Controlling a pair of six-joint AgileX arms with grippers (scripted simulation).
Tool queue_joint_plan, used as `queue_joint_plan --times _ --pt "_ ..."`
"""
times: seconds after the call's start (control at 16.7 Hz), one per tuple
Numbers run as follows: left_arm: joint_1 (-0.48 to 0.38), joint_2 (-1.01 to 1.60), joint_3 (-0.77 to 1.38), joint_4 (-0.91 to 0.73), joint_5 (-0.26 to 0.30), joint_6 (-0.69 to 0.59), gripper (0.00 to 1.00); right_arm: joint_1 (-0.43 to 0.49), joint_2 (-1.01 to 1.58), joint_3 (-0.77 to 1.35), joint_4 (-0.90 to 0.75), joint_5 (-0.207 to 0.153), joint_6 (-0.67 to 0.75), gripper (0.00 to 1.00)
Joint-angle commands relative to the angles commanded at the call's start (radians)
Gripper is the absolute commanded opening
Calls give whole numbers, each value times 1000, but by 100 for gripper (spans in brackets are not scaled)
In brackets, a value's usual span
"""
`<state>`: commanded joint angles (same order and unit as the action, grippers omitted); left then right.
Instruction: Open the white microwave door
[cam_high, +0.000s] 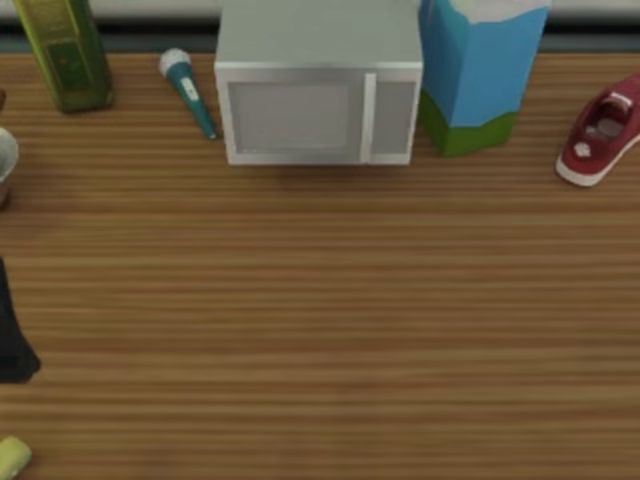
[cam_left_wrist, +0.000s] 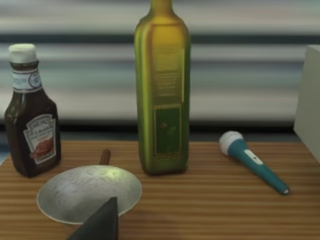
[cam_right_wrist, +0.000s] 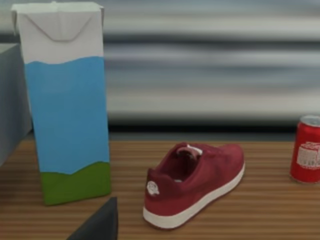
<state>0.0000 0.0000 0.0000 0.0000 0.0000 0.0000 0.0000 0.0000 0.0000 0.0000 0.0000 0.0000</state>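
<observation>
The left arm (cam_high: 14, 335) sits parked at the top view's left edge; I cannot tell how its fingers stand, and the right arm is out of view. The white microwave door (cam_high: 292, 117) is at upper centre, shut flush, its silver handle (cam_high: 368, 117) facing the open table, so nothing has begun.

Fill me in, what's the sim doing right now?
Nothing is being handled yet. The white microwave door is shut, its silver handle untouched, at the back of the table. Only a dark piece of the left arm shows at the table's left edge; the right arm is out of the top view. A teal microphone lies left of the microwave, a tall carton stands right of it, with a red shoe farther right.
</observation>
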Motion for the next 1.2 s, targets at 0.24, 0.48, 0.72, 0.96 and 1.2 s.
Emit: queue_joint_plan --times 0.24,0.48,0.72,0.96,1.2 --pt "-15 31 30 -15 -8 -9 100 0 0 0 0 0 0 100" --pt "-95 219 207 -94 -57 -68 100 0 0 0 0 0 0 100" --pt "-220 567 513 -207 -133 -172 100 0 0 0 0 0 0 100" --pt "-365 1012 889 -323 -218 -302 100 0 0 0 0 0 0 100" --pt "-507 1466 1269 -435 -303 -432 100 0 0 0 0 0 0 100"
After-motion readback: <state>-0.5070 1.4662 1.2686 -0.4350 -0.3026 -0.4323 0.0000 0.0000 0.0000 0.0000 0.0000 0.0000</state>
